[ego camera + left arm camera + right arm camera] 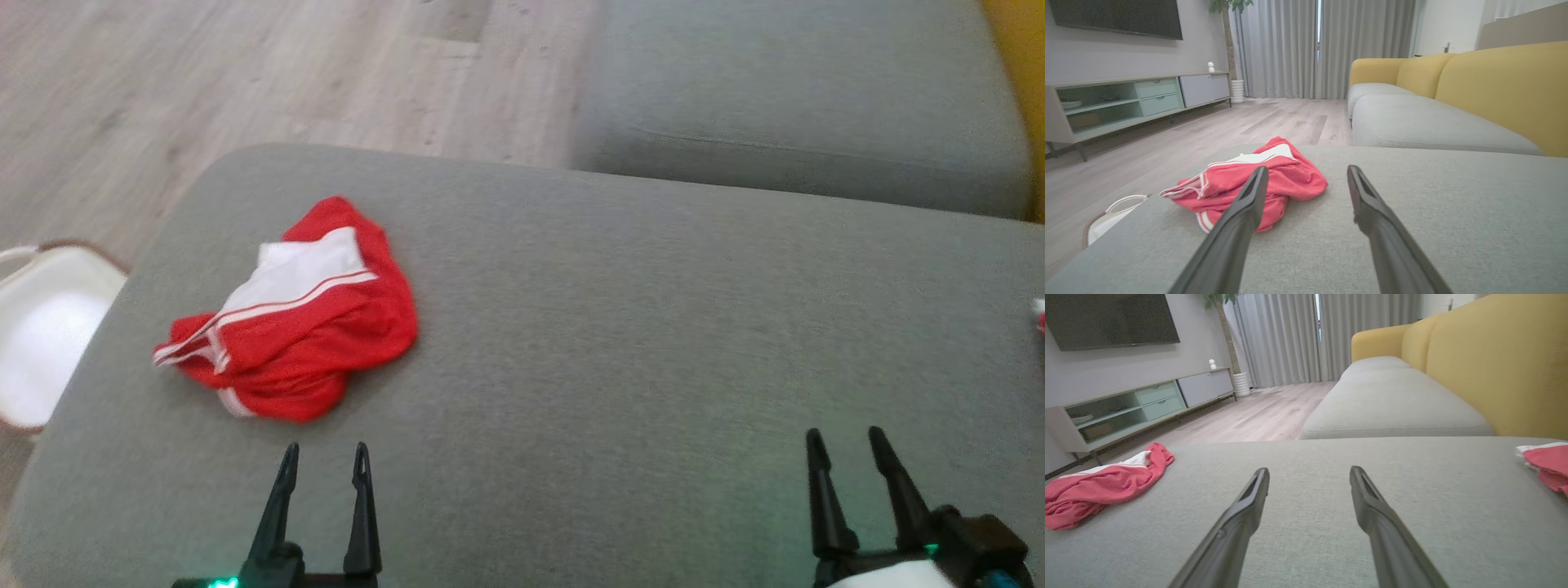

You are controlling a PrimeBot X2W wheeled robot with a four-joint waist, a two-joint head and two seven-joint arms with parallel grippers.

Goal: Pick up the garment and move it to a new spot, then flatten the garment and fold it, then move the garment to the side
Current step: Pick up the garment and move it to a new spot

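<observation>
On the cushion, left side, the garment lies crumpled; left gripper hovers near it, fingers spread, empty; right gripper, well apart, likewise spread and empty.

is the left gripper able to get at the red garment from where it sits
Probably yes. The left gripper is open and empty, and the red garment lies crumpled just ahead of its fingertips on the grey cushion, with nothing between them.
</observation>
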